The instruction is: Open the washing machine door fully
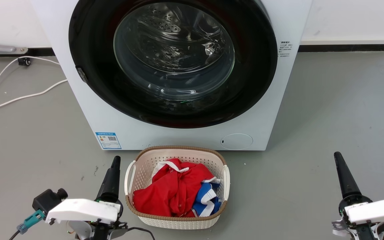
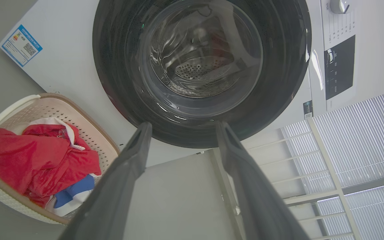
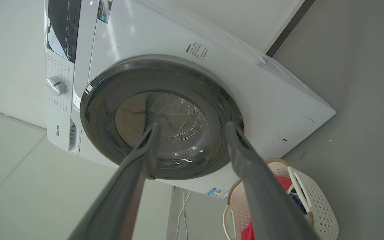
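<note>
Door (image 1: pixel 173 60) shut flush on the washer (image 1: pixel 178 136). I would hook the small catch (image 1: pixel 80 74) at the door's left edge and pull in a wide arc. Left gripper (image 2: pixel 182 128) and right gripper (image 3: pixel 193 128) hang below the door, well apart from it, fingers spread, empty.

Our head camera looks down on the washer (image 1: pixel 93 110) from nearby; both wrist cameras face its door (image 2: pixel 118 83) and basket (image 1: pixel 178 147).

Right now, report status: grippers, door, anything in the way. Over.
Status: left gripper open, right gripper open, both empty. Ahead, washing machine door shut, untouched. On floor before it, laundry basket.
</note>
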{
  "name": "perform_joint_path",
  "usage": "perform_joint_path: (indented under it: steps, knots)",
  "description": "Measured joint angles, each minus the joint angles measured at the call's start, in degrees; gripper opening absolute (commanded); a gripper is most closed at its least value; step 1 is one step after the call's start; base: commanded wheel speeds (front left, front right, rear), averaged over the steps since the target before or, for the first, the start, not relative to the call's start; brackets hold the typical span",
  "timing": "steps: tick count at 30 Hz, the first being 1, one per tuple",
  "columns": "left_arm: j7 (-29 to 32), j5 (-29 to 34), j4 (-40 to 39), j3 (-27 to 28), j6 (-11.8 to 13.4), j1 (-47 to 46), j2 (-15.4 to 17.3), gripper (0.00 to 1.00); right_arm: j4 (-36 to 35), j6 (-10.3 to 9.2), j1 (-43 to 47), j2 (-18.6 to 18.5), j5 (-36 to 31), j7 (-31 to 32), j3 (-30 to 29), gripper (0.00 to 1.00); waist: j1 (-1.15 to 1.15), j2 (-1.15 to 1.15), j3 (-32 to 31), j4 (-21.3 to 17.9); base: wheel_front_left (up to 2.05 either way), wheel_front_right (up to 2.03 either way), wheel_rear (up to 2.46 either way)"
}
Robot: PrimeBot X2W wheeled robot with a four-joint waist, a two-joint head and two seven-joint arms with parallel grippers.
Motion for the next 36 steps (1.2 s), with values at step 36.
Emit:
perform_joint_path:
  steps: [36]
  knots:
    - [-7.2,34.2,-2.3,-8.8,6.3,-0.5,5.5,1.00,-9.6,0.00,2.9,-0.9,-38.4,0.7,1.8,1.00,0.00,0.00,0.0,-0.1,0.00,0.00,0.00]
